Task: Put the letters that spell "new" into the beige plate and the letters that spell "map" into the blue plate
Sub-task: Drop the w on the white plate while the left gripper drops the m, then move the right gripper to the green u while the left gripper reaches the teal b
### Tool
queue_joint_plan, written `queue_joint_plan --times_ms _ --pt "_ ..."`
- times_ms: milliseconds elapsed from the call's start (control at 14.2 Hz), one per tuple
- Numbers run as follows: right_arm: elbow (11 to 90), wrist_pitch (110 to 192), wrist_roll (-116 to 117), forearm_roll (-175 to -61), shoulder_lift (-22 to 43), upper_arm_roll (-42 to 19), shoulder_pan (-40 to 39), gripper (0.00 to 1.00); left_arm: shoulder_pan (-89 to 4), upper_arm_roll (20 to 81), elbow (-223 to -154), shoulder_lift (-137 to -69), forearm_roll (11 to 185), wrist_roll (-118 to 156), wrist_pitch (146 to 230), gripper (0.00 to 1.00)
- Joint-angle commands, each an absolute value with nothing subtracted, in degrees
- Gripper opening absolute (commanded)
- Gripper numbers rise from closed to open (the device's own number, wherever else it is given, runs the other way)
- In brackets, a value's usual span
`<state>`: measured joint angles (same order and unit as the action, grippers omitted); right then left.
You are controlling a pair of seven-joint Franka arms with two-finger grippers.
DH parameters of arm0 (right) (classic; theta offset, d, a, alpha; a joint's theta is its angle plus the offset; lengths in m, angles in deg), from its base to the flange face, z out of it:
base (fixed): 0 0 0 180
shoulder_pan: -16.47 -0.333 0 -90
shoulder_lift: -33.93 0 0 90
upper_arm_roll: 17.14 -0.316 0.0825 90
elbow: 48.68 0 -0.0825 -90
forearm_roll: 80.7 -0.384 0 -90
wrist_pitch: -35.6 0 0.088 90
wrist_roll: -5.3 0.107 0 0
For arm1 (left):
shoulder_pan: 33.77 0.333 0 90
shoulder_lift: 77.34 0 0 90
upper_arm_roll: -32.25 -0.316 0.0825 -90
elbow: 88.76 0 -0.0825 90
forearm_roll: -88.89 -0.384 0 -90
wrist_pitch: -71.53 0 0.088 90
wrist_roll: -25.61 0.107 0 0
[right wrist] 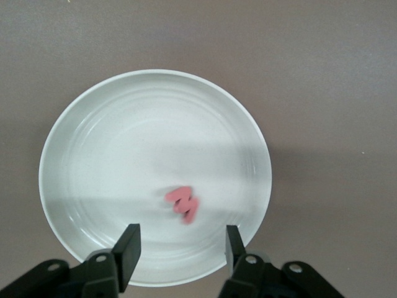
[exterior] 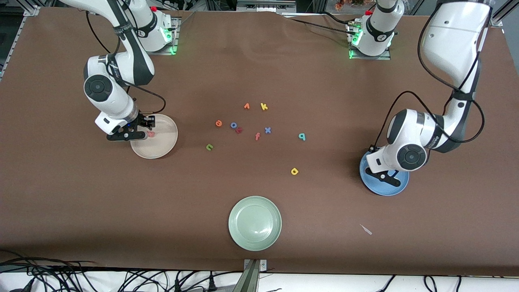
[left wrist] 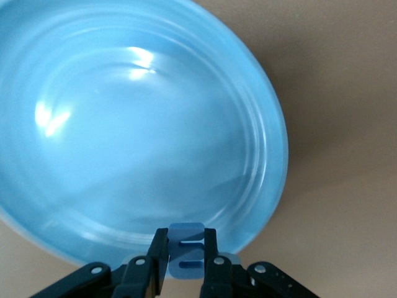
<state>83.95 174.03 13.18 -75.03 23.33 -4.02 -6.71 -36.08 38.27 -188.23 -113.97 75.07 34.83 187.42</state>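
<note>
One salmon-red w (right wrist: pixel 183 205), blurred, over the beige plate (right wrist: pixel 93 143).

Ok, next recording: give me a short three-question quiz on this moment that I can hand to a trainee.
1. True or false: the right hand is clamped on the salmon-red w.
2. Multiple choice: what does the left hand hold over the blue plate? A) the yellow a B) the blue m C) the teal p
3. Short answer: which letters of "new" lie on the table outside the beige plate?

Key
1. False: its fingers stand open above the plate and the w lies loose in it.
2. B, the blue m, pinched between shut fingers.
3. The green n and the orange e.
</note>
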Motion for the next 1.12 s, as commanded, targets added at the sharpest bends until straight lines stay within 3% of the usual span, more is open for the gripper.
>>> queue_joint_plan --times_ms 0,211,492,843,1053 --pt "85.27 174.73 13.38 -75.25 24.79 -4.48 -6.99 0.68 -36.23 38.75 -187.72 -113.90 72.98 34.48 187.72 1.00" --pt "83.00 176.48 21.26 -75.52 22.78 -9.73 -7.43 0.71 -37.02 39.45 -187.37 -111.01 72.98 34.22 184.75 1.00" --pt "74.74 177.46 36.82 -75.52 16.81 -19.41 -8.31 0.71 -37.02 47.08 -186.84 -106.43 75.08 32.21 177.61 1.00" --pt "63.58 177.90 46.78 -74.82 5.65 -20.04 -13.85 0.71 -37.11 52.45 -187.28 -106.60 84.23 14.24 181.90 1.00" --pt "60.14 177.81 46.78 -74.64 2.65 -19.78 -13.85 0.71 -40.78 54.22 -187.90 -108.79 83.97 -6.23 185.08 1.00"
